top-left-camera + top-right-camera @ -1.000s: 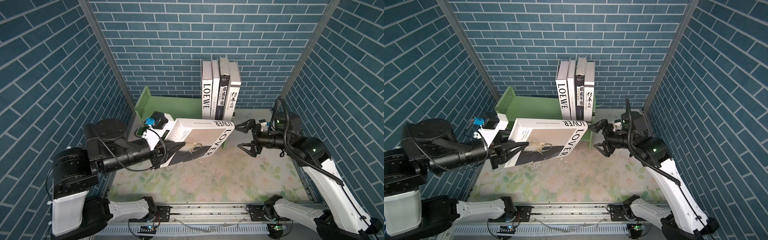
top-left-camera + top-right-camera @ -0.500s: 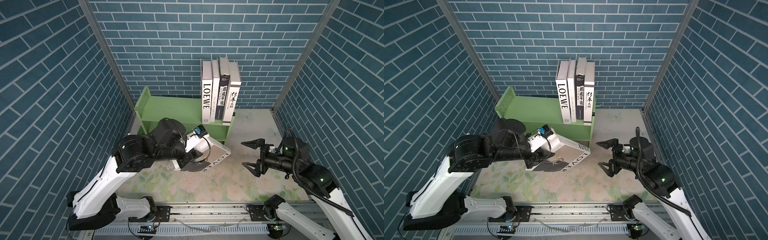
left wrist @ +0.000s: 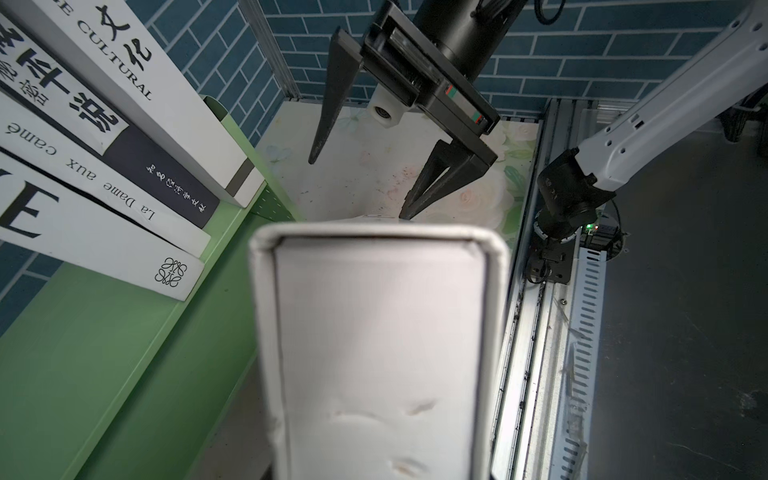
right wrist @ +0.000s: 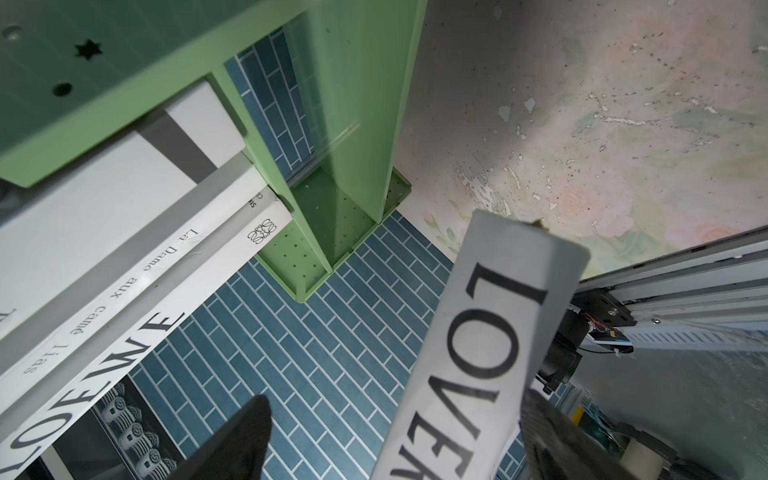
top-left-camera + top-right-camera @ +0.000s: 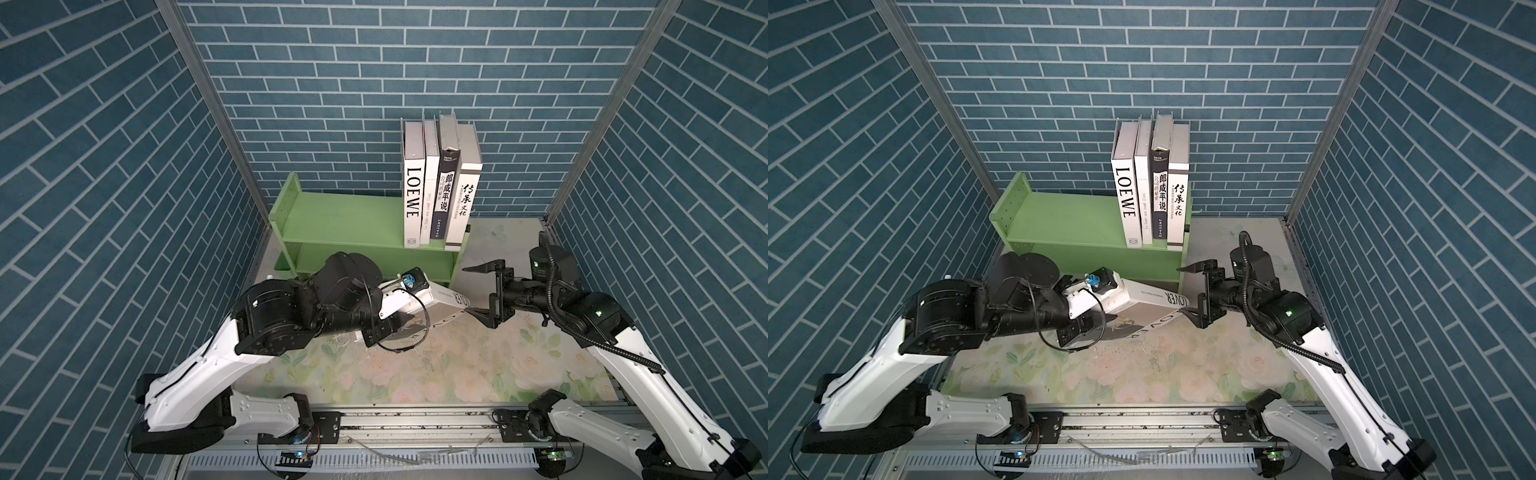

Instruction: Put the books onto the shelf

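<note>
LOVER book [image 5: 1148,297] hangs tilted in front of shelf [image 5: 1059,224], left gripper [image 5: 1100,322] clamped on one end, right gripper [image 5: 1181,290] spread around the other; off-centre closing could twist it loose or bump shelved books [image 5: 1150,195].

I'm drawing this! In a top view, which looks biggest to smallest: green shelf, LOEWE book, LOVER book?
Largest: green shelf.
Then LOVER book.
Smallest showing: LOEWE book, but the left arm covers much of the LOVER book, so that rank is unsure.
</note>
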{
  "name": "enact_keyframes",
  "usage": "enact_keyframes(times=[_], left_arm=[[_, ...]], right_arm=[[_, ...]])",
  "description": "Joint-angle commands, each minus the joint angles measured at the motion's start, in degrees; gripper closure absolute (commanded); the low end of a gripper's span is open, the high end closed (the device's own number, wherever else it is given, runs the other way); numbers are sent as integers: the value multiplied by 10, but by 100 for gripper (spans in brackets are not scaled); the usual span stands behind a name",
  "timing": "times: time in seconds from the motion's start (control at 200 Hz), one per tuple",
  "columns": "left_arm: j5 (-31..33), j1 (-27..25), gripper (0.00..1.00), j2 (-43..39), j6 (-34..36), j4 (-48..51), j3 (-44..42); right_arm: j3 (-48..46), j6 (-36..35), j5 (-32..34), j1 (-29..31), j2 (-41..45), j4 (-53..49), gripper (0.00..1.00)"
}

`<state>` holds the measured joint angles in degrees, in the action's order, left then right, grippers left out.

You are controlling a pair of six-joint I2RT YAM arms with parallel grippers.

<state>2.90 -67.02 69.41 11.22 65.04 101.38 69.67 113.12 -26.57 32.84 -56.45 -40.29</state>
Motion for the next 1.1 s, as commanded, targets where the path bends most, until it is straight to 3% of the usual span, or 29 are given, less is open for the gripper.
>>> enact_keyframes(times=[0.0, 0.325, 0.55, 0.805, 1.0, 1.095], left_arm=[[27, -17, 94, -22, 39, -80, -34], [52, -20, 95, -33, 75, -138, -68], [106, -35, 96, -43, 92, -143, -120], [93, -48, 97, -55, 88, -151, -118], [78, -60, 97, -57, 73, -146, -118], [81, -65, 97, -61, 73, -147, -120]], right_arm=[[15, 38, -8, 7, -11, 0, 8], [-22, 71, -21, 32, -24, 19, 13], [-39, 77, -17, 16, 28, -59, 15], [-100, 92, 16, 17, 17, 78, 15], [-93, 80, 25, 17, -6, 102, 14], [-95, 81, 26, 17, -11, 94, 19]])
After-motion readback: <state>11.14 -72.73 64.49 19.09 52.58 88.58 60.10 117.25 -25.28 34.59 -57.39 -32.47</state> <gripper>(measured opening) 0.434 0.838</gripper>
